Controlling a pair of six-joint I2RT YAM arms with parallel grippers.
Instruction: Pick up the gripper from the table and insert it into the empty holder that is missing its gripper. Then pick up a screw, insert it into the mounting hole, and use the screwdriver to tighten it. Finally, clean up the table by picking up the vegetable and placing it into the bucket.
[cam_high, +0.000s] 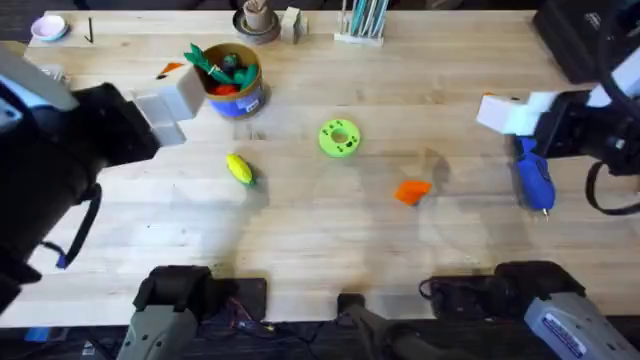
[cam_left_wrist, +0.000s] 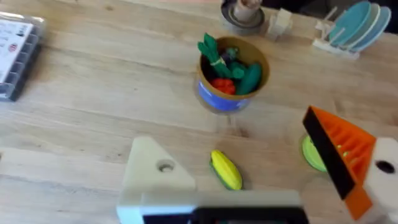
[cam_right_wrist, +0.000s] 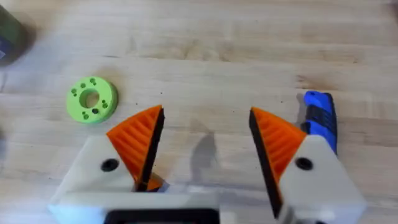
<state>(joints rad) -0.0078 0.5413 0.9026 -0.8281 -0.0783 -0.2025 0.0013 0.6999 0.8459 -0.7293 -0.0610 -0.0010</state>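
The gripper (cam_high: 411, 190), a small flat orange wedge, lies loose on the pale wooden table (cam_high: 300, 250), between the two arms and nearer the right gripper (cam_right_wrist: 205, 146), whose orange ribbed pads (cam_right_wrist: 277, 140) stand wide apart over bare wood and hold nothing; just beside that gripper lies the screwdriver (cam_high: 534, 180), bright blue and thick-bodied, its thin bit pointing toward the robot's side of the table; in the right wrist view its blue body (cam_right_wrist: 321, 118) shows just past one pad. The left gripper (cam_left_wrist: 255, 174) hangs above the table with its fingers apart and empty; one finger is a bare white holder (cam_left_wrist: 155, 171) with a mounting hole and no orange tip, the other carries an orange ribbed pad (cam_left_wrist: 342, 152). Between those fingers, down on the wood, lies the vegetable (cam_left_wrist: 226, 169), yellow with a green end; beyond it stands the bucket (cam_left_wrist: 231, 78), tan with a blue band, holding red and green toy vegetables (cam_left_wrist: 227, 65). A lime-green ring-shaped disc (cam_high: 339, 138) rests on the table between the vegetable and the orange wedge. Along the far edge stand a brown cup (cam_high: 256, 20), a rack of blue plates (cam_left_wrist: 354, 28) and a clear compartment box (cam_left_wrist: 15, 53).
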